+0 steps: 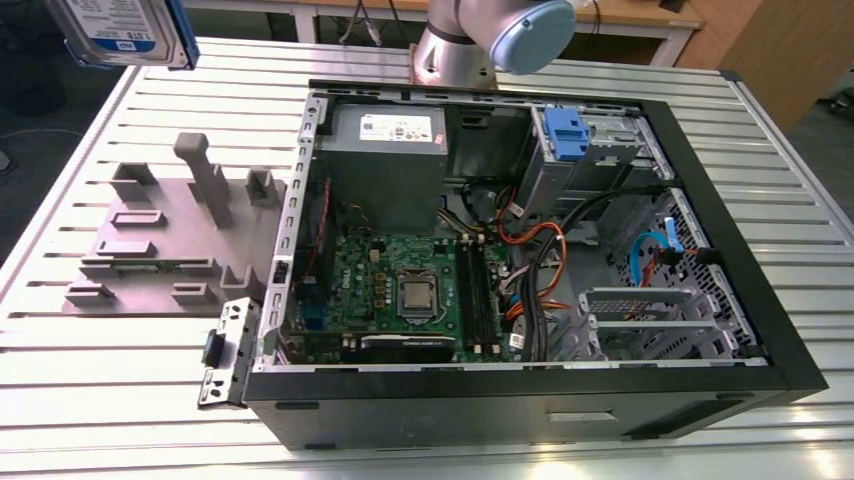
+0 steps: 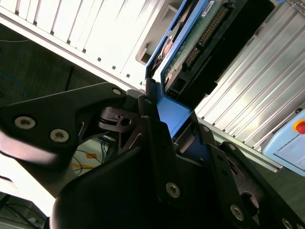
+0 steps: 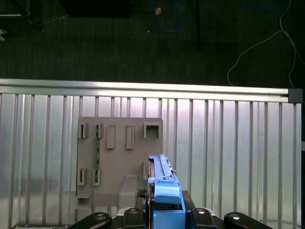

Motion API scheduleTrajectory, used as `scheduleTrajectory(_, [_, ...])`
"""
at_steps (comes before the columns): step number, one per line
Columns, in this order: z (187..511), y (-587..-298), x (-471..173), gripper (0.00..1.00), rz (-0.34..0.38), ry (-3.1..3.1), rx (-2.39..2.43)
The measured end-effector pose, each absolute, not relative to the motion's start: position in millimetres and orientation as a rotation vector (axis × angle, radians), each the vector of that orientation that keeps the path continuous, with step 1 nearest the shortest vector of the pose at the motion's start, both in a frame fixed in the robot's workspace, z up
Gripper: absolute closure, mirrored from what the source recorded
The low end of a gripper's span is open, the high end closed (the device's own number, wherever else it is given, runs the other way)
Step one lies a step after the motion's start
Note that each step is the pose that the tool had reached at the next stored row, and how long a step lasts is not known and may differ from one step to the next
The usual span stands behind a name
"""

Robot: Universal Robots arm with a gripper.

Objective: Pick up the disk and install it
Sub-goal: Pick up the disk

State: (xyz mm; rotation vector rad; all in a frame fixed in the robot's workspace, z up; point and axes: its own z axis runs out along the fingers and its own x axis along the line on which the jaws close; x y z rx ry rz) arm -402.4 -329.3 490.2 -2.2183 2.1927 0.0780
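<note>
Black jaws clamp the disk (image 3: 162, 179) between them, above the slatted table (image 3: 238, 143).

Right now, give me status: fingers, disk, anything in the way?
Gripper shut on the disk. Disk aloft by the grey fixture, outside the open computer case. Nothing seen blocking.
</note>
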Motion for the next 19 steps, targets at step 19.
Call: scheduleTrajectory(19, [490, -329, -391, 0.63, 0.078, 2.193, -2.218])
